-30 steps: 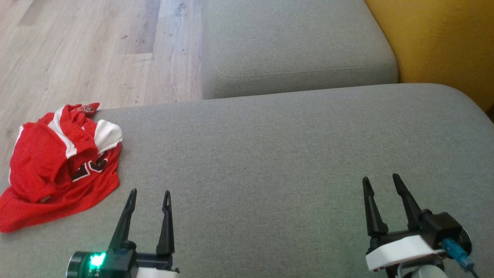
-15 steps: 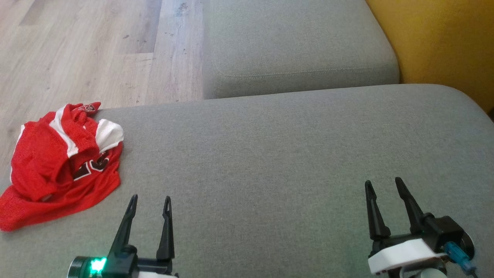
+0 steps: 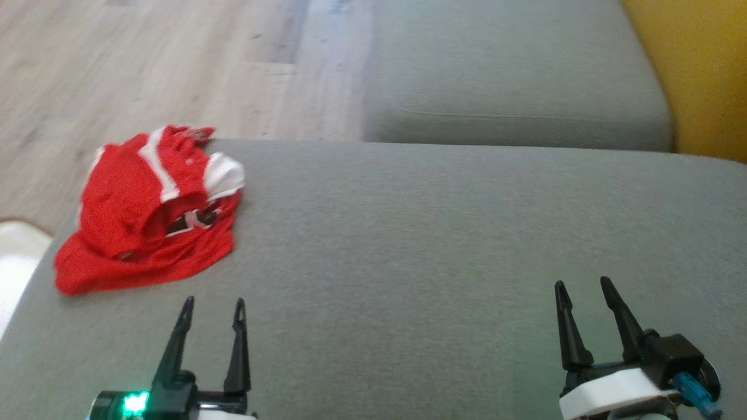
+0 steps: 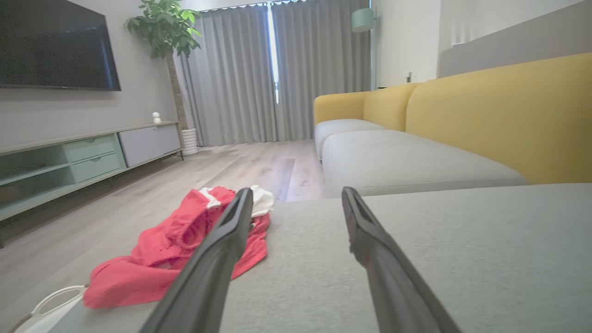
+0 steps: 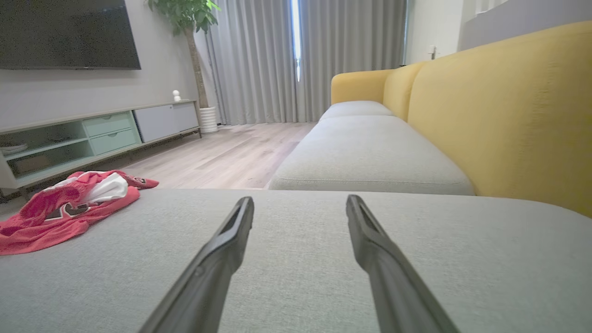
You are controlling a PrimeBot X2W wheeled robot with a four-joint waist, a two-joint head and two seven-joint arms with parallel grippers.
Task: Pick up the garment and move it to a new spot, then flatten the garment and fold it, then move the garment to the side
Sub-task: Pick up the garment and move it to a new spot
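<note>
The red garment (image 3: 149,210), trimmed in white with dark lettering, lies crumpled at the far left corner of a wide grey seat cushion (image 3: 437,233). One edge reaches the cushion's left rim. The left gripper (image 3: 213,301) hovers near the front edge, just near-side of the garment and slightly to its right, with its two dark fingers spread apart and nothing between them. The right gripper (image 3: 582,283) hangs well to the right, over bare fabric, its fingers likewise spread and empty.

Nothing lies on the cushion between either gripper and the garment. A second grey cushion (image 3: 513,87) sits beyond the first, and a yellow backrest (image 3: 700,76) runs along the right side. Wooden floor (image 3: 146,58) stretches to the far left. A pale white object (image 3: 14,256) sits low beside the cushion's left edge, close to the garment; what it is cannot be told. Farther off, the left wrist view shows a wall-mounted television (image 4: 55,46), a low cabinet (image 4: 69,162), a tall plant (image 4: 166,27) and grey curtains (image 4: 286,69).
</note>
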